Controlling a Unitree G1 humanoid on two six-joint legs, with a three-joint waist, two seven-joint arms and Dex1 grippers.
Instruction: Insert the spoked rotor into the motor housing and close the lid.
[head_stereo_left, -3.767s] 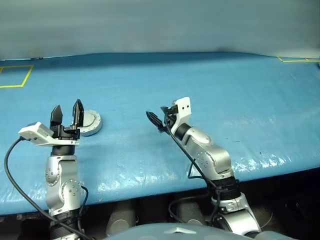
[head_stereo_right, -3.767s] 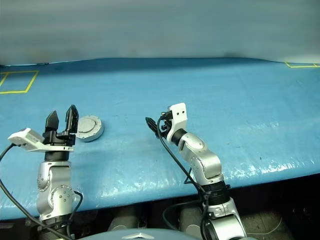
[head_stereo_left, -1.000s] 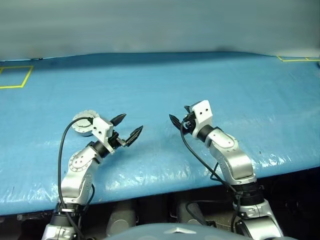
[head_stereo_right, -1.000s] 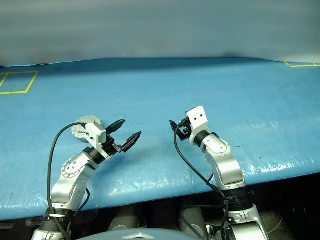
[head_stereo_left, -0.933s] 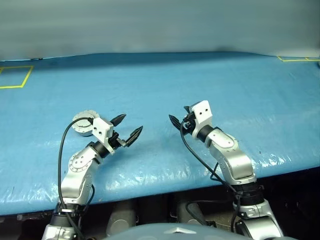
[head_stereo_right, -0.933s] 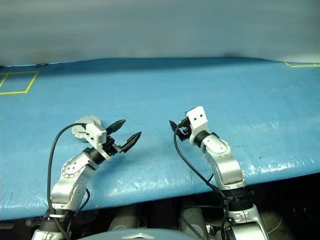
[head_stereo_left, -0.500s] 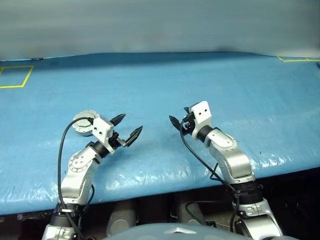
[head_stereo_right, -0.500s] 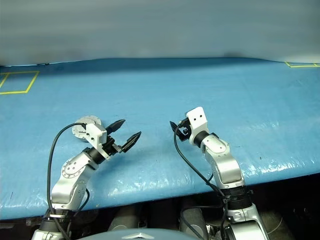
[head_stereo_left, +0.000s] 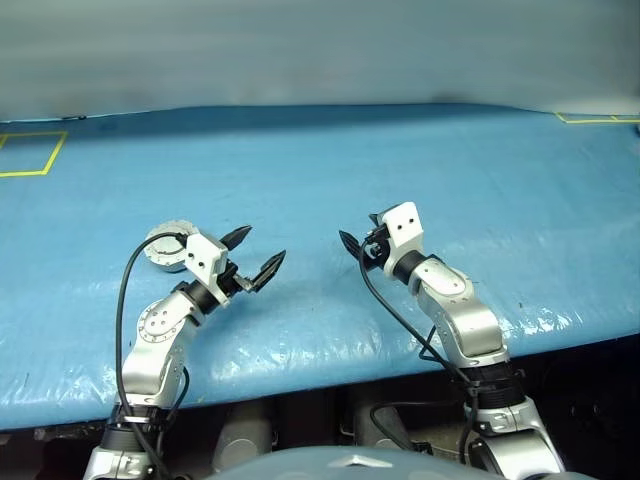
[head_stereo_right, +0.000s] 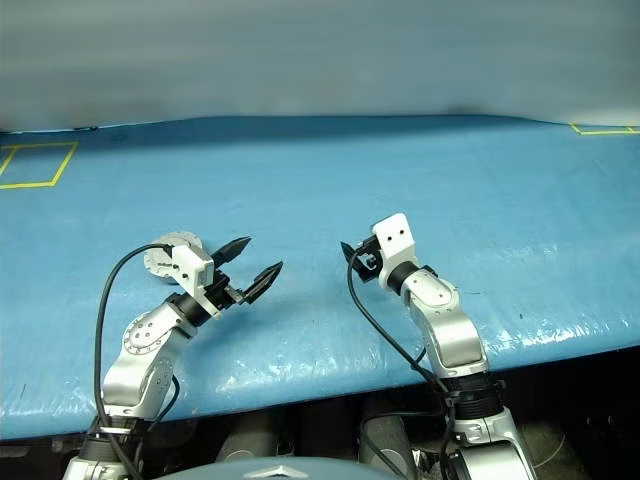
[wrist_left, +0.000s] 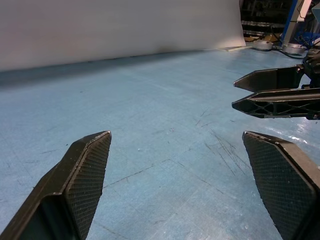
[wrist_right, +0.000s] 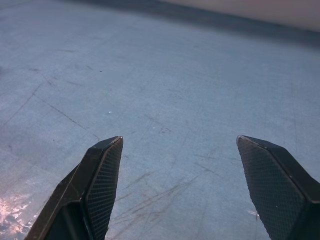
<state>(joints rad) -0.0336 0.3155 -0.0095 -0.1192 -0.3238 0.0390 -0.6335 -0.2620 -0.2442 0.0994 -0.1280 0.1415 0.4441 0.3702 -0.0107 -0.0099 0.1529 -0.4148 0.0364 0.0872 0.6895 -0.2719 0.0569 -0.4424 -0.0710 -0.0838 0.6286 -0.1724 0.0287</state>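
Hiding behind left wrist: silver disc, probably the lid | left gripper spread | right gripper spread

Blue counter. Left pincer spread wide, lower left; silver lid just behind. Right pincer centre, empty.

the blue plastic-looking table covering is scuffed, glossy near its front edge. the round silver metal lid seems matt. black gripper fingers carry cross-hatched pads.
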